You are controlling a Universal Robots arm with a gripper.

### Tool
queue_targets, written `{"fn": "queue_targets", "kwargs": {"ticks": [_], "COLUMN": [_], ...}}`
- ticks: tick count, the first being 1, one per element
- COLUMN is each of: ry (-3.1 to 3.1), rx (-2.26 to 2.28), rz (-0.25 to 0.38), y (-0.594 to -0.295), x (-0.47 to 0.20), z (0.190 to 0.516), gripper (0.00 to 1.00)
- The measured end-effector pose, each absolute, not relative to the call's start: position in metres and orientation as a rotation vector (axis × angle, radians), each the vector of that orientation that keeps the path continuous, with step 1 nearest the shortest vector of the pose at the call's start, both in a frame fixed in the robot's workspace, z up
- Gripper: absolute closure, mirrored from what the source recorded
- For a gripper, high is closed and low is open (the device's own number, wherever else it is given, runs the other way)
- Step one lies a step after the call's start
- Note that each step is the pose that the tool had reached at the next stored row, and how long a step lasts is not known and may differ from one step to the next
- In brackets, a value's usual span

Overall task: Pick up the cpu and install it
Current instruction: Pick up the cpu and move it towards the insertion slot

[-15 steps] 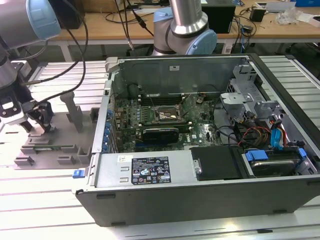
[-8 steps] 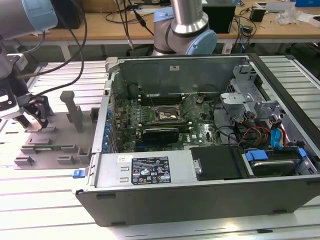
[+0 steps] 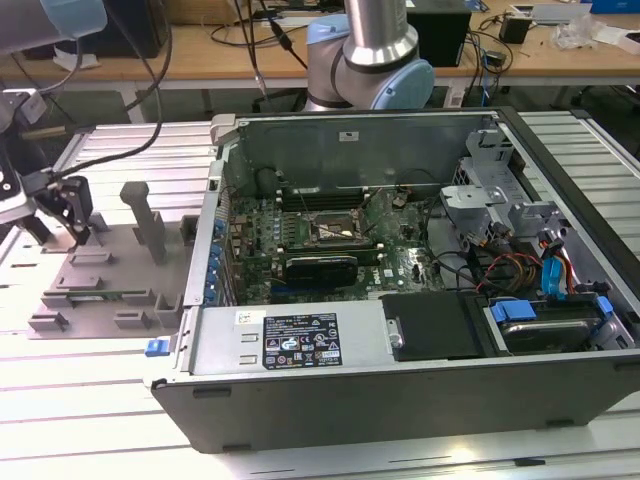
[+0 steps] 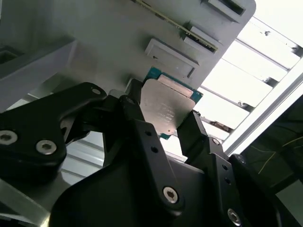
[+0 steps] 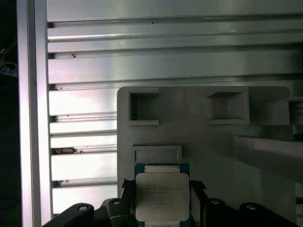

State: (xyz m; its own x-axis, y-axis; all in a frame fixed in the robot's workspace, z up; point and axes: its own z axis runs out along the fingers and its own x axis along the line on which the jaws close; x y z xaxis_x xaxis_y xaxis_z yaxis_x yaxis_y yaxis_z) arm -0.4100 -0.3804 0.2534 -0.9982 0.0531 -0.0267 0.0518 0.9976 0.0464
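Your arm's claw (image 3: 72,215) hangs over the grey tray (image 3: 100,290) at the exterior view's left. The tray lies on the ribbed metal table (image 3: 100,400), just beside the open computer case (image 3: 400,400).

In both wrist views you look along the claw's two black fingers (image 4: 135,113). The cpu (image 4: 168,111) sits between them, a flat square chip with a silvery top and a thin blue-green rim. One finger presses each of two opposite edges, so the claw (image 4: 163,118) is clenched on the cpu. The chip's metal face is turned towards the cameras.

In the first wrist view the cpu (image 5: 162,196) appears just beside a small rectangular moulded frame on the tray (image 5: 199,137), with the claw (image 5: 162,189) gripping it from both sides. The table's slats (image 5: 165,61) run beyond the tray. The chip is raised off the tray.

Inside the case, the dark metal-framed socket (image 3: 335,232) sits on the green board, well apart from the claw.
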Motion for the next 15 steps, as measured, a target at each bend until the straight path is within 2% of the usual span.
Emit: {"fn": "queue_targets", "kwargs": {"ticks": [9, 15], "ry": [3.112, 3.112], "rx": [0.082, 0.082], "rz": [0.071, 0.071], "y": [-0.38, -0.379], "x": [-0.41, -0.41], "z": [0.281, 0.314], "gripper": [0.45, 0.45]}}
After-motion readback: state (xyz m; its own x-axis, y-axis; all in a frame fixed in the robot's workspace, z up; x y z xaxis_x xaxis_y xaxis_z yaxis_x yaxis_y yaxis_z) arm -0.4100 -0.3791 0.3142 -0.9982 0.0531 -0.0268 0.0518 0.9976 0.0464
